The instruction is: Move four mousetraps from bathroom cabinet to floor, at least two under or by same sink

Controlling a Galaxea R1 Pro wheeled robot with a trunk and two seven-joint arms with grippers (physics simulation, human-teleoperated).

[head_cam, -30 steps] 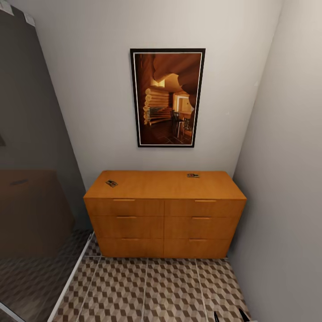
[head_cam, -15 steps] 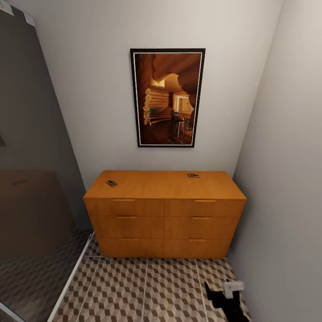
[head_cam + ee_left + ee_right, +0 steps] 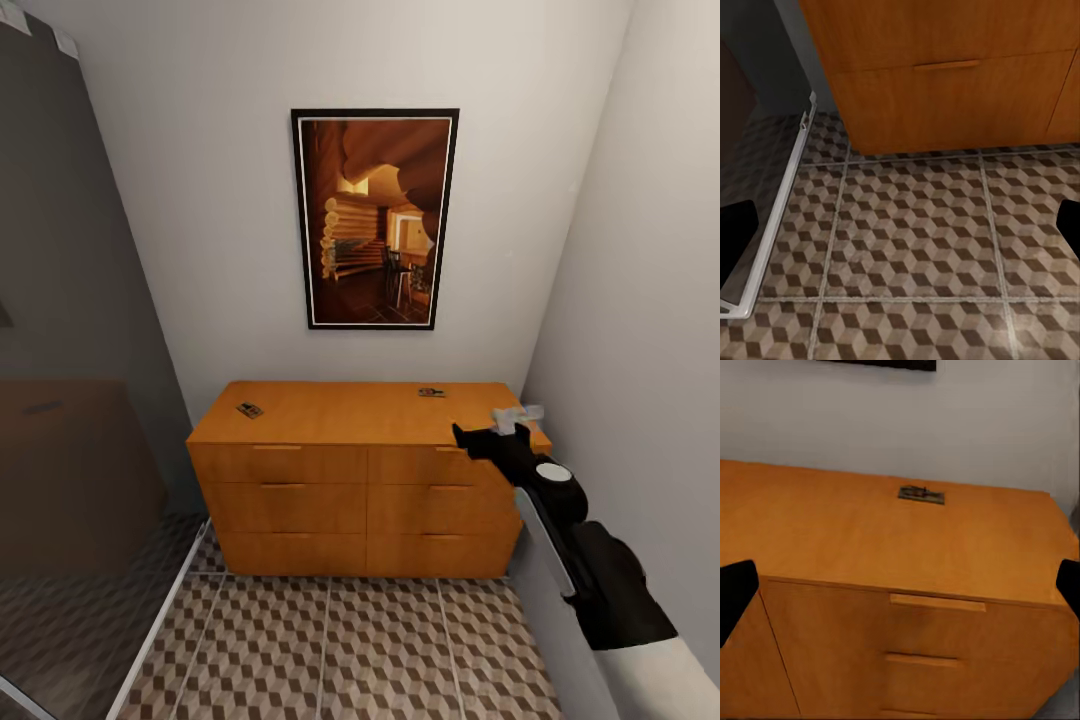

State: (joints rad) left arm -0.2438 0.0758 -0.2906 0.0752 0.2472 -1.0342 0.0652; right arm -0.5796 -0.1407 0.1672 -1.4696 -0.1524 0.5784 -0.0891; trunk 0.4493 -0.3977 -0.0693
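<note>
Mousetraps (image 3: 432,393) small in the head view; cabinet (image 3: 907,555) cropped in the wrist views.

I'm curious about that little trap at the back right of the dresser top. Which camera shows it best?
The right wrist view: the right-hand mousetrap lies large and unblocked there. The head view shows it small. The left wrist view looks at floor tiles and drawer fronts.

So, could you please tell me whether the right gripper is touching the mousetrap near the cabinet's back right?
Apart. In the right wrist view, the mousetrap lies on the cabinet well beyond the right gripper.

Orange-brown cabinet (image 3: 366,468) on the brown-beige-white cube-patterned bathroom floor (image 3: 340,650) (pale grout lines).
</note>
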